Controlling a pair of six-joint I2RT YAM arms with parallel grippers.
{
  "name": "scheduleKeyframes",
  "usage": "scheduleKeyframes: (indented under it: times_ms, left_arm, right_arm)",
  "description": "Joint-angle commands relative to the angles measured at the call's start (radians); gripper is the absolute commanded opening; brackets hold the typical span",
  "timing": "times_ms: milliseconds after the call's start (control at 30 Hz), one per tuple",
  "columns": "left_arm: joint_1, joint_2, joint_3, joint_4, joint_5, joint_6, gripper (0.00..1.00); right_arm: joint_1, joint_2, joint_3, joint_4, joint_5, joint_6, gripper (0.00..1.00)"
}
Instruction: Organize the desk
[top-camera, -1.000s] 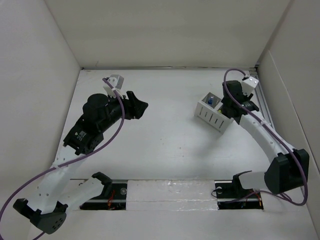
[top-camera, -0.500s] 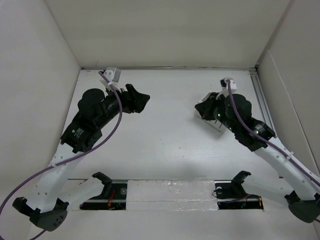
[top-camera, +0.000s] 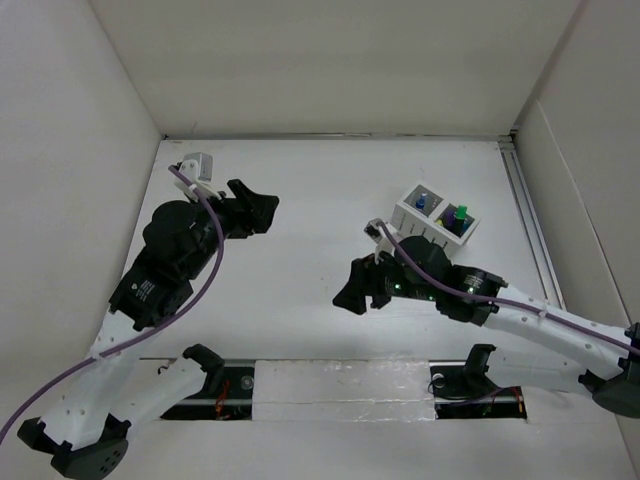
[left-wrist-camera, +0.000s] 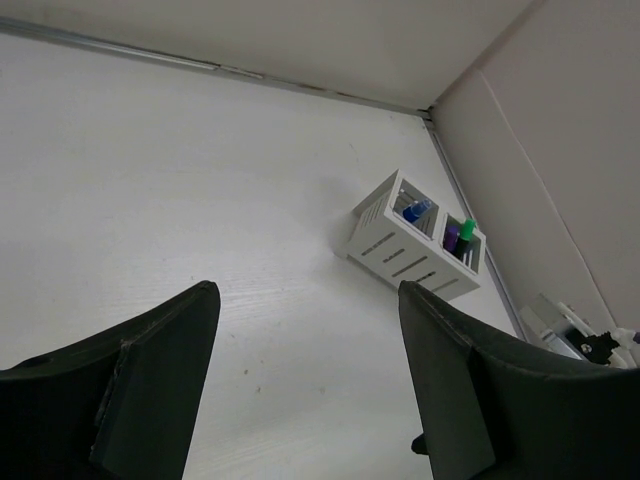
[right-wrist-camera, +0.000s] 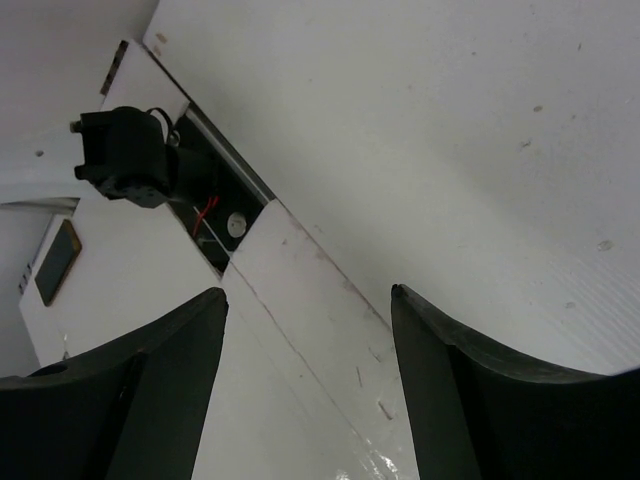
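The desk (top-camera: 320, 170) is a large matte white tabletop between upright white panels. A small white slatted organiser tray (top-camera: 436, 216) stands at the right rear with blue, purple and green items in it; it also shows in the left wrist view (left-wrist-camera: 416, 240). My left gripper (top-camera: 262, 208) is open and empty over the left rear of the desk, facing the organiser. My right gripper (top-camera: 350, 297) is open and empty over the middle front, left of the organiser. In the right wrist view its fingers (right-wrist-camera: 470, 400) frame the desk's near edge.
A white strip (top-camera: 345, 388) runs along the near edge between the two arm bases, with dark recesses at each end (top-camera: 215, 395). A metal rail (top-camera: 528, 220) runs along the right panel. The left arm's base (right-wrist-camera: 125, 155) shows in the right wrist view.
My right arm has swung from the organiser at the right rear down and left to the middle front. My left gripper has shifted slightly left.
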Motion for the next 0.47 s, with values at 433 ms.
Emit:
scheduleKeyframes:
  times_ms: [433]
  left_arm:
    - [0.005,-0.044,-0.014,-0.037,-0.022,-0.095,0.69]
  right_arm:
    - [0.03,0.017,0.058,0.109,0.0,-0.004,0.71]
